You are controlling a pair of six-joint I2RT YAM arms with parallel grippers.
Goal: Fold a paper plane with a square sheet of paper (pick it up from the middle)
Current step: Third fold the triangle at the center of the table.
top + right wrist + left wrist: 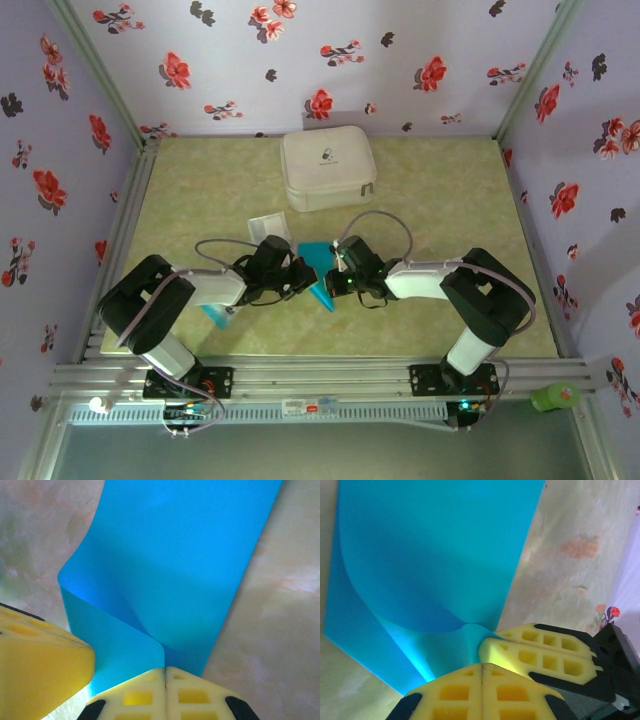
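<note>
Greenish tabletop (200,180), white case (327,168) at 12 o'clock. Square sheet of paper (316,258) in middle, bent over, no sharp crease yet. Left claw (481,666) at 9 o'clock and right claw (165,670) at 3 o'clock both clenched, pinching paper. Looks like early fold; most plane folds left.

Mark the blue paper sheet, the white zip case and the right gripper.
blue paper sheet (435,555), left wrist view, middle of its upper layer.
white zip case (327,168), top external view, centre of its lid.
right gripper (165,672), right wrist view, seam between its shut fingertips.
</note>
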